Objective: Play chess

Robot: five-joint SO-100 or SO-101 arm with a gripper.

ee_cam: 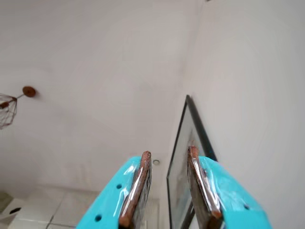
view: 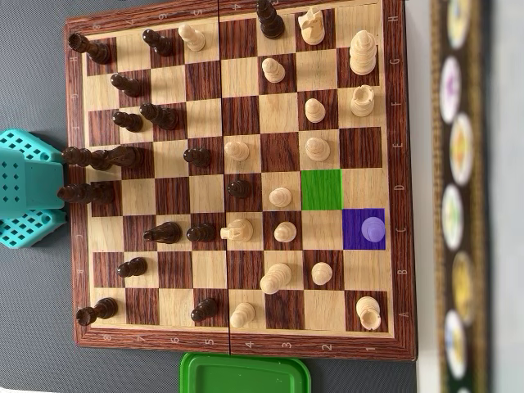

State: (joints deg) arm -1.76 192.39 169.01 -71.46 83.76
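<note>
Wrist view first: the end effector (ee_cam: pixel 169 191) points up at a white ceiling and wall, its two turquoise fingers (ee_cam: pixel 119 191) lined with brown pads, spread with a clear gap between them and nothing held. Through that gap sits a dark-framed picture (ee_cam: pixel 188 157) leaning along the wall, and off to the left a wire lamp shade (ee_cam: pixel 6 110) hangs from a round brown mount (ee_cam: pixel 29 91) (no chess piece anywhere in this view).

Down in the overhead view, the turquoise arm base (view: pixel 29 190) sits at the left edge of the chessboard (view: pixel 237 344), touching its wooden frame, right up against the dark pieces. The board lies flat on a grey surface (view: pixel 33 344). Dark pieces crowd the left half; a dark pawn (view: pixel 239 188) has pushed to the middle. Light pieces fill the right half, a light knight (view: pixel 237 230) near the centre line and a light pawn (view: pixel 280 197) just beside the square tinted green (view: pixel 321 189). Diagonally below that, a square tinted purple (view: pixel 363 228) carries a bishop (view: pixel 372 228) washed in the same colour. The green square stands empty.

A green lid or tray (view: pixel 246 374) butts against the board's bottom edge, and a patterned strip (view: pixel 458 196) runs down the right side, blurred.
</note>
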